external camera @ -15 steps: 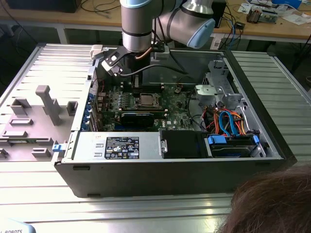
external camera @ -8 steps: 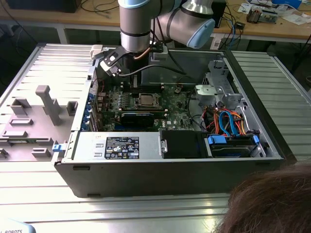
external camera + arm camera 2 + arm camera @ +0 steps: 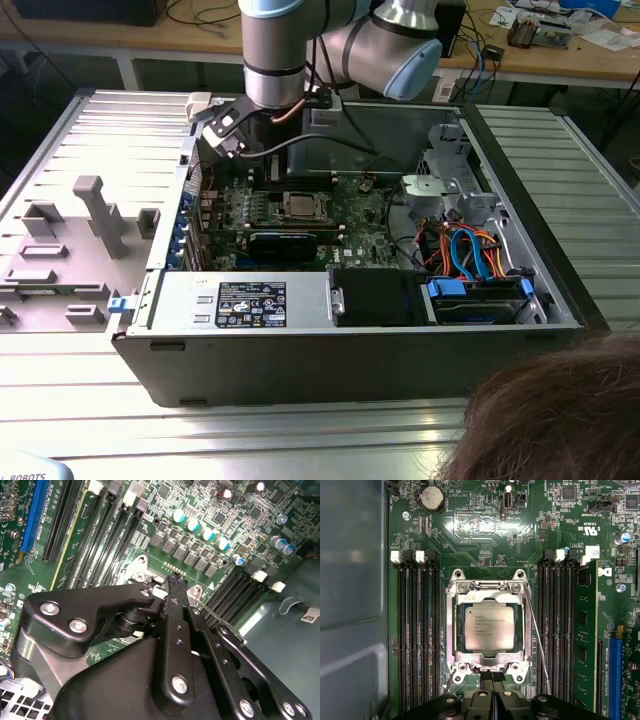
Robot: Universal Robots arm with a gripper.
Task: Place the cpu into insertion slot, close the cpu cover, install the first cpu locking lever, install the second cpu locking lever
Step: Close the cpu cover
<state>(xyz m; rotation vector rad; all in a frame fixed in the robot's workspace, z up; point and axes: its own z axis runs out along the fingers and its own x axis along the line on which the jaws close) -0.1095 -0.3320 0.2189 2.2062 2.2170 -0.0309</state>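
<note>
The cpu (image 3: 489, 627), a silver-grey square chip, lies flat in the insertion slot (image 3: 454, 667) on the green motherboard. The cpu cover (image 3: 455, 625), a silvery frame, lies down around it. A thin wire locking lever (image 3: 536, 640) runs slanted along one side of the socket, standing off from the frame. My gripper (image 3: 493, 679) is shut, its black fingers pressed together at the socket's edge with nothing seen between them. In the second wrist view the gripper (image 3: 175, 582) tip sits at a socket corner beside the lever (image 3: 220, 617). In the exterior view the cpu (image 3: 298, 205) lies below the arm (image 3: 272, 60).
Black memory slots (image 3: 417, 630) flank the socket, with a memory stick (image 3: 585, 630) and a blue slot (image 3: 612, 680) on one side. The grey case wall (image 3: 350, 605) is close. The exterior view shows a power supply (image 3: 250, 300), drive cables (image 3: 470, 250), a grey fixture (image 3: 90, 215) and a person's hair (image 3: 560, 410).
</note>
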